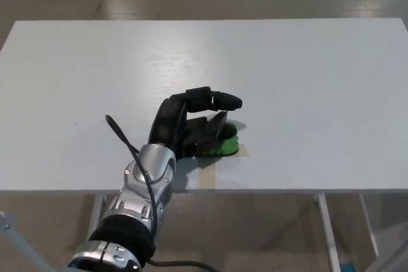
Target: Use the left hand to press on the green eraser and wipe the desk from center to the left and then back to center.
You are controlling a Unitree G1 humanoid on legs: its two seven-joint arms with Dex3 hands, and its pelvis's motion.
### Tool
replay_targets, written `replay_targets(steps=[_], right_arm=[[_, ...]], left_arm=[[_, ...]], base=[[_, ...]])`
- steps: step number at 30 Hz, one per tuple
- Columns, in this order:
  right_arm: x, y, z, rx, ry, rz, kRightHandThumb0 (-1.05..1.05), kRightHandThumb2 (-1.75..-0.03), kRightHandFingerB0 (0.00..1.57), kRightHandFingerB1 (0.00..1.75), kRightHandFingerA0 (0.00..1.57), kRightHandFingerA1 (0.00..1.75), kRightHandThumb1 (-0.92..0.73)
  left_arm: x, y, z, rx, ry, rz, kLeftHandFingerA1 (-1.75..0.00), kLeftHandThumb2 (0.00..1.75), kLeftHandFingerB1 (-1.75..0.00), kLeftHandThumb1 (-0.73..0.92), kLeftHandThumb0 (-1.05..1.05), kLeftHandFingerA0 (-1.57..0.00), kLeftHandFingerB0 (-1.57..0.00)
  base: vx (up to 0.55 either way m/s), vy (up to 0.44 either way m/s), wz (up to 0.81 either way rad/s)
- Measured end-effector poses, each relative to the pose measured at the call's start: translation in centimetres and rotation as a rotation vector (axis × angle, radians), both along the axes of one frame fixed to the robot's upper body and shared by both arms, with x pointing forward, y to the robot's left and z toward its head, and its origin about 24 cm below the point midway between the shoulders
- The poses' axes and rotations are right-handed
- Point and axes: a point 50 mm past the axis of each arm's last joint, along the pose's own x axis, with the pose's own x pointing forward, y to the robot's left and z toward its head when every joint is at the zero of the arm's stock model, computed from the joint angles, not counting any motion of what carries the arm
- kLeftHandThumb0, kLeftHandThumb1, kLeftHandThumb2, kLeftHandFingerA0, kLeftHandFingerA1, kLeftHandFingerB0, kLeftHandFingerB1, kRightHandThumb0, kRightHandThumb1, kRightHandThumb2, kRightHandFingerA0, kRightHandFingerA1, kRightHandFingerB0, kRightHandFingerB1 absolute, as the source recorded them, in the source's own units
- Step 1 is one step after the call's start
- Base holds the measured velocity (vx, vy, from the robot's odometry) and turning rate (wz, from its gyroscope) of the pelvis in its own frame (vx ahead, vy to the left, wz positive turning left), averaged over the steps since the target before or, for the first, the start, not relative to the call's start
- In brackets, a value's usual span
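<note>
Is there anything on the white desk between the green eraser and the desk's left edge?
In the head view, only the left hand beside the green eraser; beyond it the white desk is bare.
</note>
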Motion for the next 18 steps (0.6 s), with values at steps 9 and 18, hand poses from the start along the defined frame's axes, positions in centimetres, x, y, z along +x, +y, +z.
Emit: replay_targets(steps=[9,18], right_arm=[[0.2,0.0,0.1,0.0,-0.005,0.0,-0.27,-0.59,0.62,0.47,0.8,0.54,-0.68],[0.2,-0.1,0.0,0.0,-0.004,-0.004,-0.27,-0.6,0.61,0.47,0.8,0.54,-0.68]], left_arm=[[0.3,2.9,0.0,0.022,-0.005,0.037,-0.67,0.64,-0.66,0.8,-0.19,-0.99,-0.94],[0.2,7.9,0.0,0.077,-0.007,0.115,-0.66,0.65,-0.66,0.81,-0.18,-0.99,-0.94]], base=[[0.0,0.0,0.0],[0.0,0.0,0.0]])
